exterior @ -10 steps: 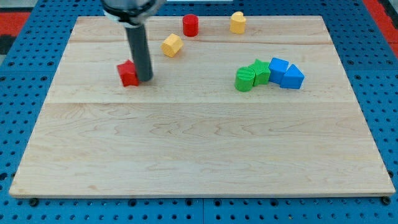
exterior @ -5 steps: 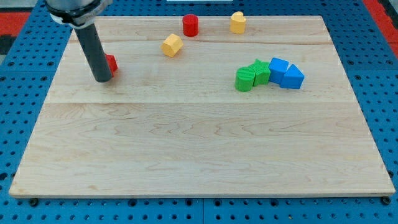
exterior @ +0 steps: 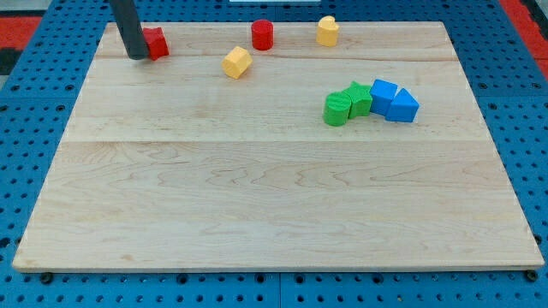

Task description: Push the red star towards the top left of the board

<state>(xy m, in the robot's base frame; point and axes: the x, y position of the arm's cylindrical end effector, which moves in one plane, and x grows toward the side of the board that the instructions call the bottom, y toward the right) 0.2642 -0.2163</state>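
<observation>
The red star (exterior: 156, 42) lies near the board's top left corner, partly hidden by my rod. My tip (exterior: 137, 56) rests on the board at the star's left side, touching or almost touching it. The wooden board (exterior: 274, 197) fills most of the view.
A red cylinder (exterior: 262, 35) and a yellow block (exterior: 327, 30) sit near the top edge. A yellow hexagon block (exterior: 236, 62) lies below the cylinder. At the right are a green cylinder (exterior: 337, 109), a green star (exterior: 359, 98) and two blue blocks (exterior: 384, 92), (exterior: 403, 106).
The red star has moved up and to the left, from mid-left of the board to near its top left corner. My rod moved up and left with it.
</observation>
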